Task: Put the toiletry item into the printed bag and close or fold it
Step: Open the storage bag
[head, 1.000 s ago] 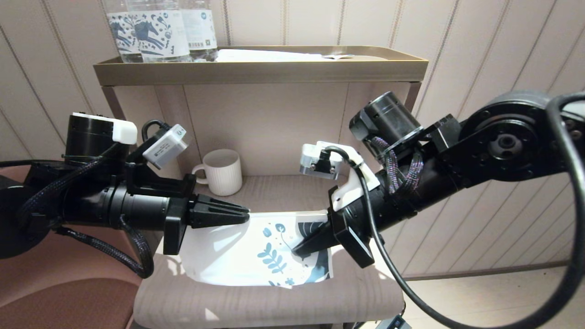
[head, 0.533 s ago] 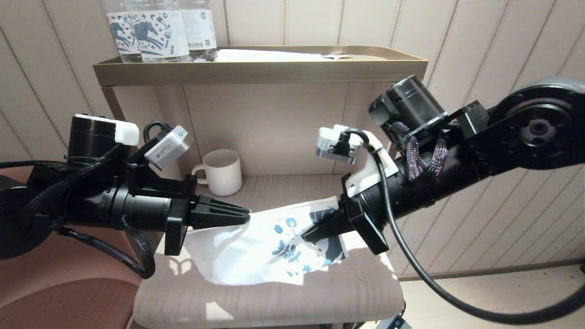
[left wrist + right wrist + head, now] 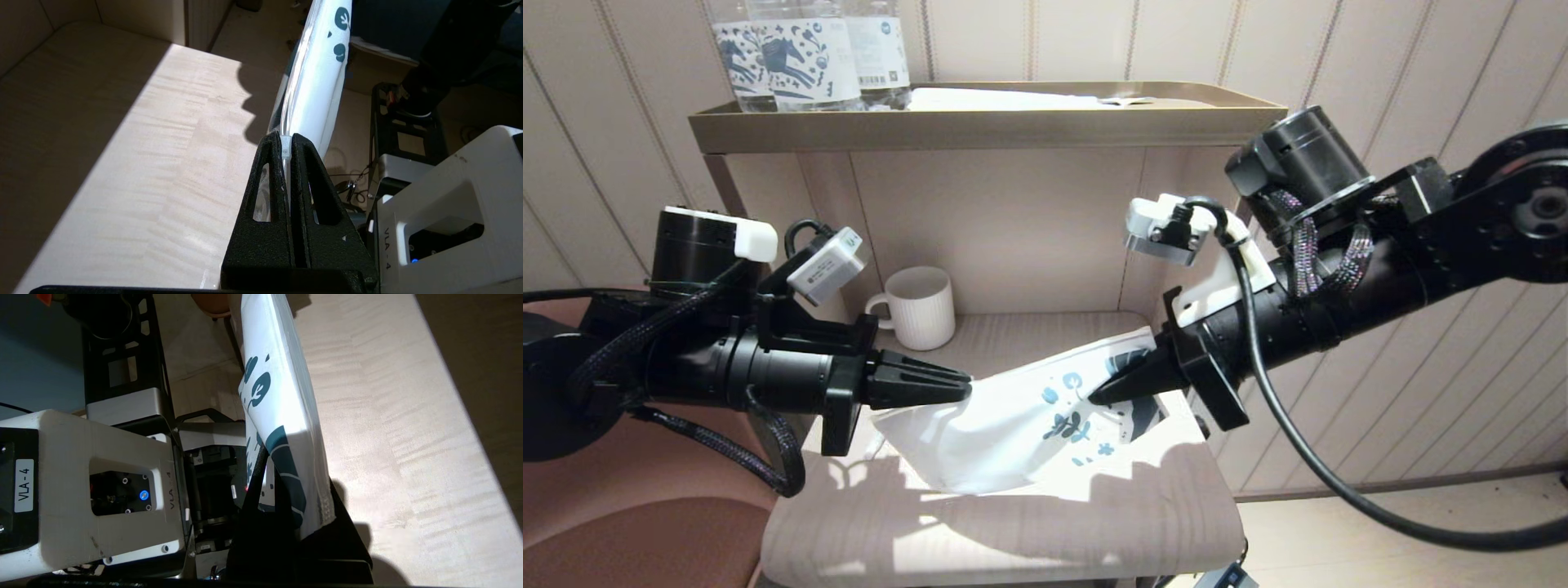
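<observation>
While the printed bag (image 3: 1021,425) hangs above the shelf's (image 3: 1013,531) front half, the left gripper (image 3: 964,390) pinches its plain end and the right gripper (image 3: 1094,398) its printed end. Limp, light film likely sags; edges grip best. A mug (image 3: 919,306) stands at the back-left corner.

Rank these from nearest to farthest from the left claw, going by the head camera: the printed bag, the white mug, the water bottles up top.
1. Printed bag: pinched at its edge by the left gripper, hanging between both arms.
2. White mug: just behind the gripper, at the back of the lower shelf.
3. Water bottles: high on the top tray, back left.
</observation>
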